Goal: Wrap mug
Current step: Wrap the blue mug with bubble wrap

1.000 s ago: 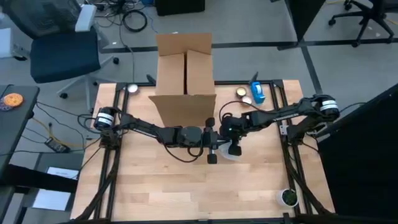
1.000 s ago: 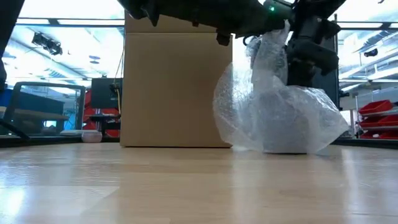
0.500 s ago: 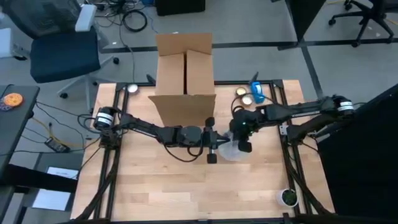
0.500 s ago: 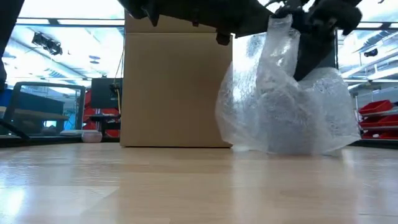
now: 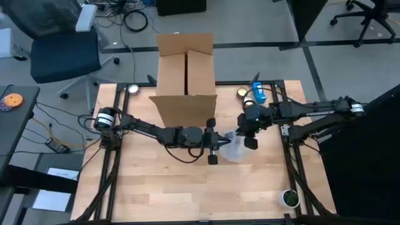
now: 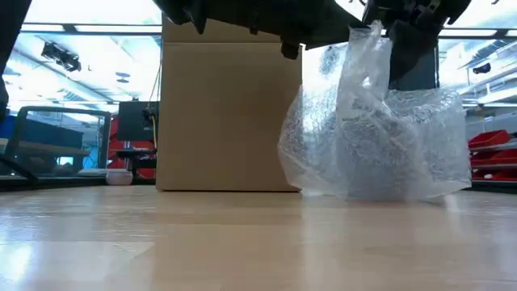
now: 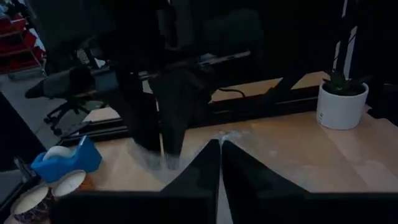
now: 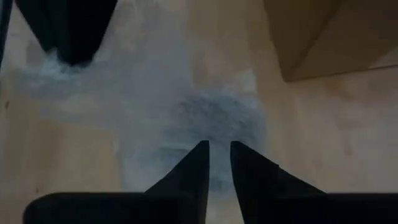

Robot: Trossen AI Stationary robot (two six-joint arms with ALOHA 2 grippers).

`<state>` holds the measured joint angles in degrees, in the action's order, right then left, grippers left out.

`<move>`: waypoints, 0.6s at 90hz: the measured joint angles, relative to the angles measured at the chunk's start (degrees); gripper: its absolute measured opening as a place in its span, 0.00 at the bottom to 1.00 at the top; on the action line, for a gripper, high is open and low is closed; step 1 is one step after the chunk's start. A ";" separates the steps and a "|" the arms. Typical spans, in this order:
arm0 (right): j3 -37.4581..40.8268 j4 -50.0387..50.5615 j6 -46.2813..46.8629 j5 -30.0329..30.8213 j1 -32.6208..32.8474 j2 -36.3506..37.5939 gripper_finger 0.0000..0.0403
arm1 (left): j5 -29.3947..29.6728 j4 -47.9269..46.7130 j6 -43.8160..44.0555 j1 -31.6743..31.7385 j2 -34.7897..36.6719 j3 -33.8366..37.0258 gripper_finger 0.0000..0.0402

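Observation:
A bundle of clear bubble wrap (image 5: 233, 151) sits on the table's middle in front of the cardboard box. The mug (image 8: 217, 118) shows only as a dark shape inside it, also dim in the low view (image 6: 380, 158). My left gripper (image 5: 218, 145) lies level at the bundle's left side, shut on the wrap. My right gripper (image 5: 249, 140) hangs over the bundle's right side, pointing down, its fingers slightly apart. My left gripper pinches an edge of the bubble wrap (image 7: 220, 133) between its two fingers, coming level from the table's left. The wrap runs from there down onto the table. My left gripper pinches the wrap's drawn-up peak (image 6: 365, 61). The peak stands above the bundle, whose base rests on the table.
The open cardboard box (image 5: 186, 75) stands just behind the bundle. A blue tape dispenser (image 5: 258, 94) and tape rolls (image 5: 244, 94) lie at the far right. A small potted plant (image 5: 289, 198) stands at the near right corner. Bare wood lies in front of the bundle.
My right gripper has moved toward the table's right edge and slightly toward the far edge, leaving the wrap's peak at my left gripper. The bundle has spread out wider to the right while its base stays on the table.

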<state>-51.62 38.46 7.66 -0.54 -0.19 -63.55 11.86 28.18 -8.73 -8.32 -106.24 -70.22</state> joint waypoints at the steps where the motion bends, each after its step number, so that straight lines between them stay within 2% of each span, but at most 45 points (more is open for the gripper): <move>1: 0.00 0.00 0.00 0.00 0.00 -0.36 0.10 | 0.00 0.00 0.00 0.00 0.01 0.00 0.00; 27: -0.02 -4.30 -3.79 -2.21 0.03 -15.50 0.01 | 0.00 0.20 0.00 0.00 0.00 0.00 0.00; 42: -0.43 -4.44 -6.73 -2.58 -1.71 -24.68 0.00 | 0.00 0.17 0.00 -0.04 -0.01 0.00 0.00; 54: -0.76 -4.83 -8.05 -3.72 -2.43 -27.89 0.00 | 0.02 0.20 0.00 -0.04 -0.01 0.00 0.00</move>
<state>-52.38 33.63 -0.39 -4.25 -2.62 -91.44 11.88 28.38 -8.73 -8.36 -106.26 -70.22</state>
